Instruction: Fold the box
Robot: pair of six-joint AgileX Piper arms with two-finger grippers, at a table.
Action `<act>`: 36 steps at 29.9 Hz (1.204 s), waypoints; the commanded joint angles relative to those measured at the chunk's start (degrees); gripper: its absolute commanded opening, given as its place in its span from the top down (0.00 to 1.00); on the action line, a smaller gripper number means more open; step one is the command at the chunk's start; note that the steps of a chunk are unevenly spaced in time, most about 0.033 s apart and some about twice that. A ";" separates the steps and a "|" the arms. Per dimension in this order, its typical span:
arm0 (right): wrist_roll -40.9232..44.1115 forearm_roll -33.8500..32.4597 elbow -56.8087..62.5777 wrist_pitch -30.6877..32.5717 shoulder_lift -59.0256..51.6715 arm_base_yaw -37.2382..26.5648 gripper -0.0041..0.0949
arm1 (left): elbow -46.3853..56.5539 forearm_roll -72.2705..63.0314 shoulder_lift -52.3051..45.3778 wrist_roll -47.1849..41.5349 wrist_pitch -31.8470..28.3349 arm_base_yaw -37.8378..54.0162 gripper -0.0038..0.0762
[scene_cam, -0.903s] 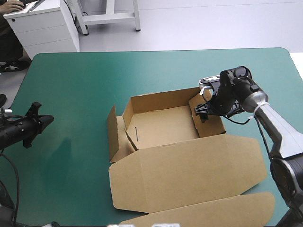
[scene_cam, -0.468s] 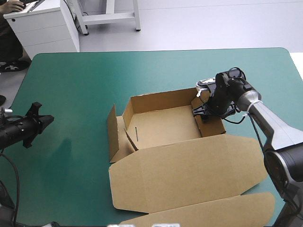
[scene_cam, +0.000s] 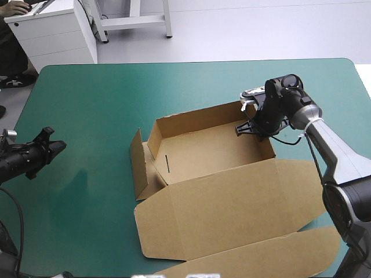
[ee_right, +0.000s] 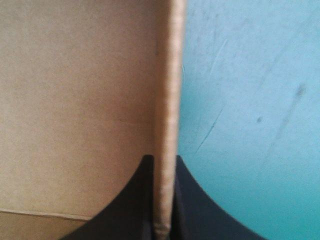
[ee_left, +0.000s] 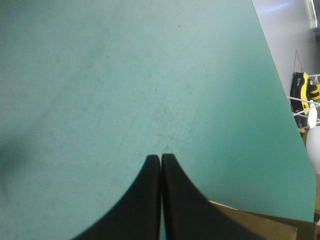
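The brown box (scene_cam: 203,152) sits at mid-table as an open tray with its back and side walls raised. Its lid (scene_cam: 232,208) lies flat toward the front edge. My right gripper (scene_cam: 255,128) stands at the tray's far right corner, shut on the box. The right wall's upper edge (ee_right: 167,115) runs between the black fingers (ee_right: 142,200), with the tray's inside (ee_right: 75,100) on one side and teal-green cover on the other. My left gripper (scene_cam: 49,146) hovers near the table's left edge, far from the box, shut and empty (ee_left: 161,156). A corner of the box (ee_left: 260,225) shows beside it.
The tray's left end flap (scene_cam: 139,168) stands splayed outward. A long front flap (scene_cam: 261,260) of the lid reaches the table's front edge. Bare teal-green cover (scene_cam: 98,104) stretches across the back and left of the table.
My right gripper went from open to shut on the box's right wall. The inner flap that leaned into the tray's right end now stands flat with the wall. The left arm stayed put.
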 commanded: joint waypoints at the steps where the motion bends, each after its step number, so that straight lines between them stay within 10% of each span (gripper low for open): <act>1: -1.22 0.85 -5.72 1.70 -4.65 -0.22 0.98 | -1.22 -2.61 -2.03 1.03 1.41 0.02 0.96; 9: -1.36 4.90 -10.56 1.70 -14.97 -0.22 0.98 | -1.22 -2.61 -2.03 9.89 2.76 0.02 0.92; 19: -1.36 7.40 -10.56 1.70 -19.82 -0.22 0.98 | -1.22 1.08 -2.03 9.23 4.93 0.02 0.03; 36: -1.87 12.67 -10.56 -0.93 -18.78 -0.22 0.98 | -2.92 0.98 -2.03 13.01 7.47 -18.05 0.08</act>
